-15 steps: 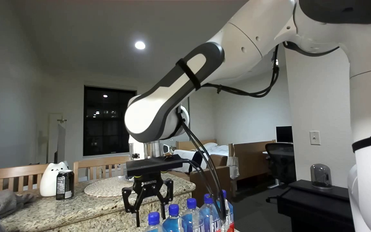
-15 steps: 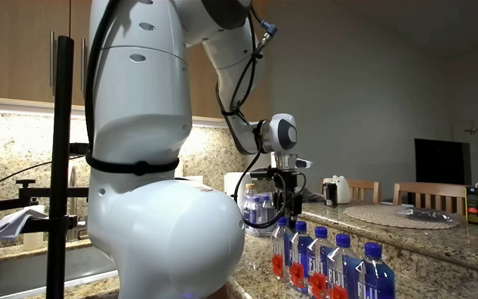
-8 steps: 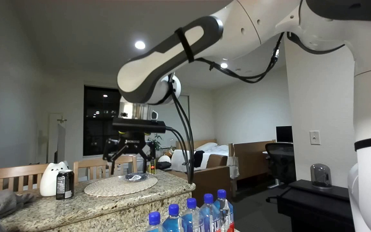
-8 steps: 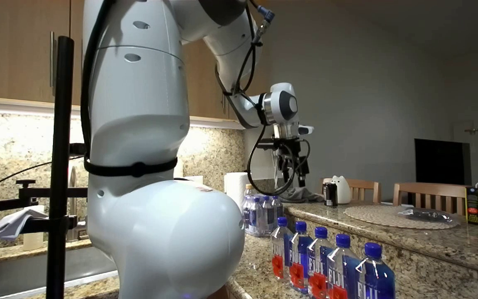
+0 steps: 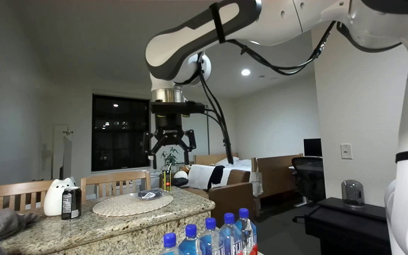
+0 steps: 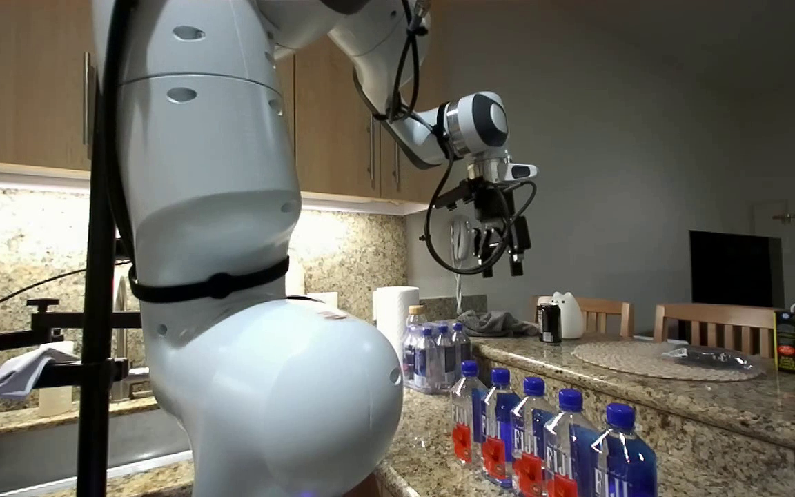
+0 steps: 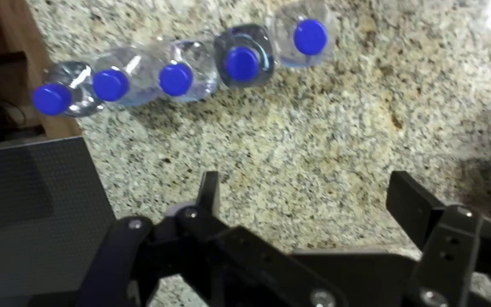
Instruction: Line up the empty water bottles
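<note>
A window point(image 5: 120, 136) shows only in an exterior view; five bottles point(image 6: 528, 435) stand in line, gripper point(image 5: 170, 162) spread.

I look remotely into a home kitchen open to a sleeping area. An exterior view gives me light-brown, flat-fronted wooden cabinets point(image 6: 25, 83), a straight-walled grey metal sink point(image 6: 32, 449) and a beige speckled-granite backsplash point(image 6: 363, 269); in an exterior view stand a brown wooden-framed bed point(image 5: 276, 177) with white bedding point(image 5: 242, 164) and a boxy brown sofa point(image 5: 230, 203).
</note>
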Controlling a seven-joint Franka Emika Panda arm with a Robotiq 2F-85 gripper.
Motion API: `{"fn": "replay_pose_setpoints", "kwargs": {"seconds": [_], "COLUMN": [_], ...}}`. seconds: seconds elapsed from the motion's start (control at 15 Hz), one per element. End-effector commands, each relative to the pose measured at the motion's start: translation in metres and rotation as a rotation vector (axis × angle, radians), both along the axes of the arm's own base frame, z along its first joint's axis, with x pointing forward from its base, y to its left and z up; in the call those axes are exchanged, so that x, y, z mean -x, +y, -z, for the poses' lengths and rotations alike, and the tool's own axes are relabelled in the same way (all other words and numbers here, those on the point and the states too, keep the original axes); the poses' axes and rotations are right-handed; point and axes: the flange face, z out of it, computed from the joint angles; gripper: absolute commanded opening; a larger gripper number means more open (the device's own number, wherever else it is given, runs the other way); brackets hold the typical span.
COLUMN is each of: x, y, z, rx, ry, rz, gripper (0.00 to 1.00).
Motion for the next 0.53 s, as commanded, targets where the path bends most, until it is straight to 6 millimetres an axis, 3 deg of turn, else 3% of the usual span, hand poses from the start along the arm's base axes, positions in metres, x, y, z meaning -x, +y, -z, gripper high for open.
{"fn": "replay_pose_setpoints", "kwargs": {"seconds": [0.0, 0.27, 0.33, 0.47], "x": [0.025, 0.034, 0.021, 0.025], "y": [-0.031, -0.047, -0.038, -0.042], "z": [0.010, 0.024, 0.020, 0.025], "rx": [0.023, 0.019, 0.028, 0.028], "ry": [0.115, 0.137, 0.137, 0.149], "rz": [-0.058, -0.131, -0.087, -0.102], "gripper": [1.00, 1.00, 1.00, 1.00]}}
